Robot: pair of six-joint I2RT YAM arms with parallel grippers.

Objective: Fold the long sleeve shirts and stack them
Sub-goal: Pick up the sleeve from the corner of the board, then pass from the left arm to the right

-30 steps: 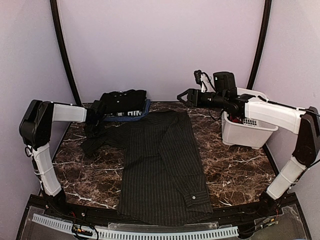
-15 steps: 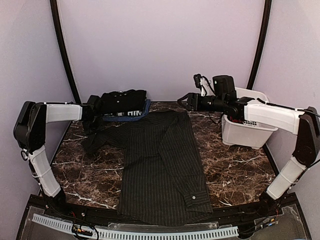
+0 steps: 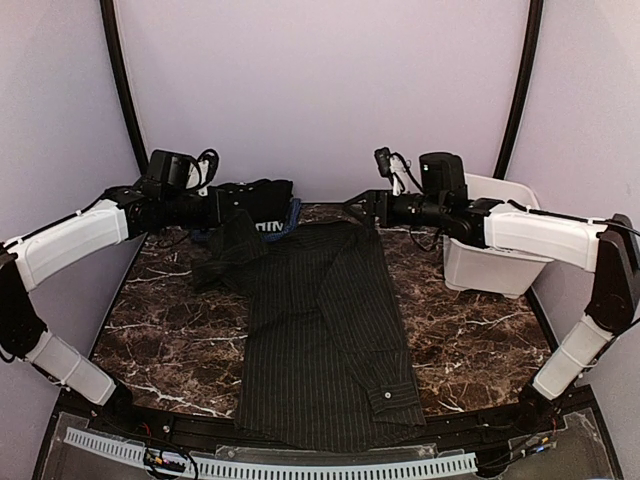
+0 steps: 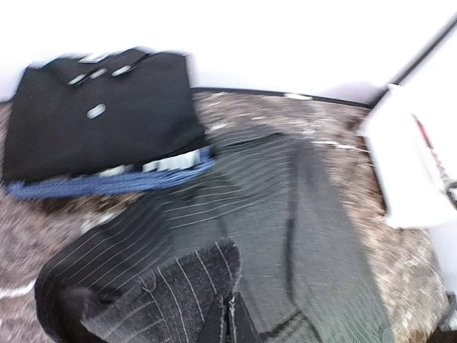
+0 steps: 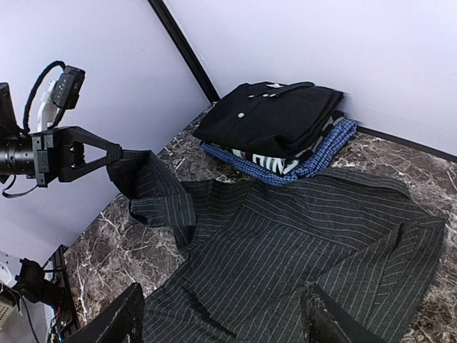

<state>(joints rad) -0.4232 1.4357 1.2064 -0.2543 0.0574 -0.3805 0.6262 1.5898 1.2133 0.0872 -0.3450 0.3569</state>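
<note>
Black cloth with fine pale stripes covers the middle of the table (image 3: 170, 340). The pinstriped shirt (image 3: 320, 330) lies flat and lengthwise, one end reaching the near edge and the other close to the far edge. One sleeve is folded down along its right side, and the buttoned cuff (image 3: 393, 398) lies close to the near edge. The other sleeve (image 3: 232, 255) runs out toward the far left corner and rises off the table. There the left end effector (image 3: 232, 213) is closed tight on its end, and the cloth hangs in a fold from the pinched jaws down to the table. The left wrist view is blurred but shows striped cloth bunched right at the fingers.

The right end effector (image 3: 352, 208) hovers above the shirt's far end, near the middle of the far edge. Its jaws are spread wide with nothing between them. In its wrist view the two fingers frame the striped cloth below.

A folded stack sits at the far left corner, with the black shirt (image 3: 250, 195) on top of the blue shirt (image 3: 287, 222). White lettering shows at the front fold. A white basket (image 3: 495, 265) stands at the right edge toward the far corner, apart from the shirts.
</note>
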